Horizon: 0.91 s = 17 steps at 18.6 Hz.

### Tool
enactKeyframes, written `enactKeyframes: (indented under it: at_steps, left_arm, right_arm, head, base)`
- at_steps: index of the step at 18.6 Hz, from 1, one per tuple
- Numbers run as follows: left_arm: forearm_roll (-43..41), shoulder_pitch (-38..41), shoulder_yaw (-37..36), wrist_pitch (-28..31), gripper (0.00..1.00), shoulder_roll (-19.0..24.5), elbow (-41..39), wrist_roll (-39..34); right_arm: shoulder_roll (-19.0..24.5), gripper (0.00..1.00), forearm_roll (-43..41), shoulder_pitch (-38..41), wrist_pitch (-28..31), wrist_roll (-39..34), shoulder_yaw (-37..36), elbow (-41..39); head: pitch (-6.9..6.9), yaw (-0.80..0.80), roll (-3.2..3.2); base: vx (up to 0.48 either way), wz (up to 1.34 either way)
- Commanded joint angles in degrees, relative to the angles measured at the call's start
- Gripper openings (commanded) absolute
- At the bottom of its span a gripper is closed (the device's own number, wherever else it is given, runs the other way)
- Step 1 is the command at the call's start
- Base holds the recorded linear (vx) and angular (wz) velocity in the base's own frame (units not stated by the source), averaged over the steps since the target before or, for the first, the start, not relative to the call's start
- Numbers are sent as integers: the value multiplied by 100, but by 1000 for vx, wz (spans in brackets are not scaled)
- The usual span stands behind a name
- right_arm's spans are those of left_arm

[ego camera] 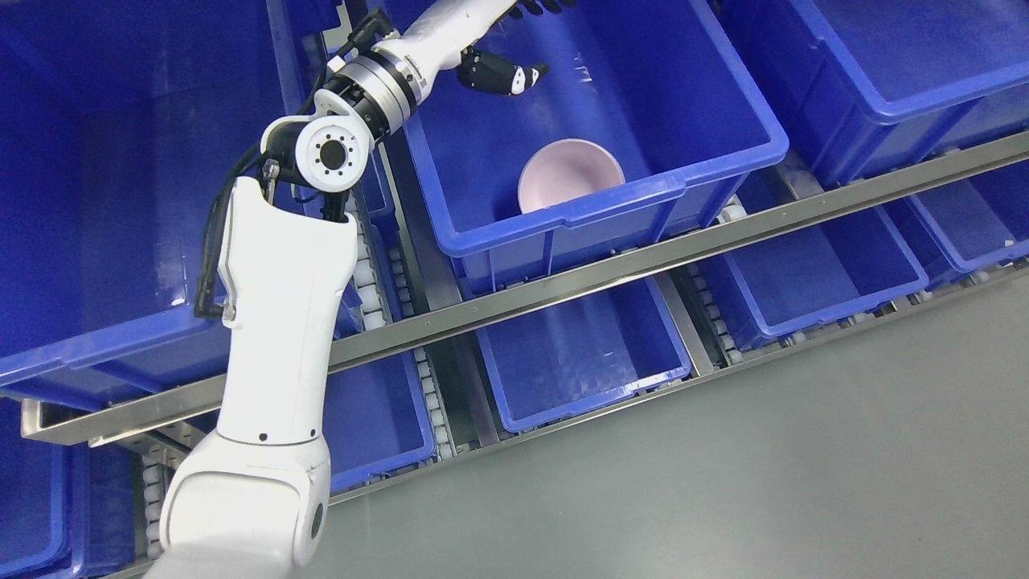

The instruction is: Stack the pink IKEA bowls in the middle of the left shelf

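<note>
Fingers (502, 76) loose above one pink bowl (569, 173), blue bin (611, 211).

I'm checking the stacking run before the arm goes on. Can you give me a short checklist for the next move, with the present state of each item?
1. Pink bowl in the middle blue bin, mouth up: ok.
2. Left hand above that bin, apart from the bowl: ok.
3. Left hand holds nothing: ok, as far as it shows.
4. Second bowl to stack: not ok, only one visible.
5. Fingers fully in view: cannot tell, some are cut by the top edge.
</note>
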<state>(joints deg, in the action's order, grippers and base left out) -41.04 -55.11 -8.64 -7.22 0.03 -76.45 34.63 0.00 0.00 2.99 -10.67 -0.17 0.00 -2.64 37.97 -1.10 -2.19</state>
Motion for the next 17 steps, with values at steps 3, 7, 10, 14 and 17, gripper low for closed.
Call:
enactKeyframes:
  at_steps: [3,7,10,14,17]
  left_arm:
    - [2332,18,3,54,83,97,174,-2199]
    - [3707,237,-6,606,91,97,-36,-4392]
    - [3884,667,-32,1064,93,97,-572,-4386]
    - [3911,1019,3,1240,100,97,-915,-4368]
    - [3902,1213,-6,1258,100,97,-1091,-4368]
  right_arm:
    - [-100,100,44,0,3,-10,-62,0]
    - [-100,100,44,0,3,-1,-62,0]
    - [-100,100,44,0,3,-1,-62,0]
    - [-100,100,44,0,3,-1,-62,0]
    - [-100,100,44,0,3,-1,-62,0]
  head:
    - [0,0,0]
    - [0,0,0]
    - [0,0,0]
    - [0,0,0]
    - [0,0,0]
  base:
    - [0,0]
    - [0,0]
    - [0,0]
    - [0,0]
    - [0,0]
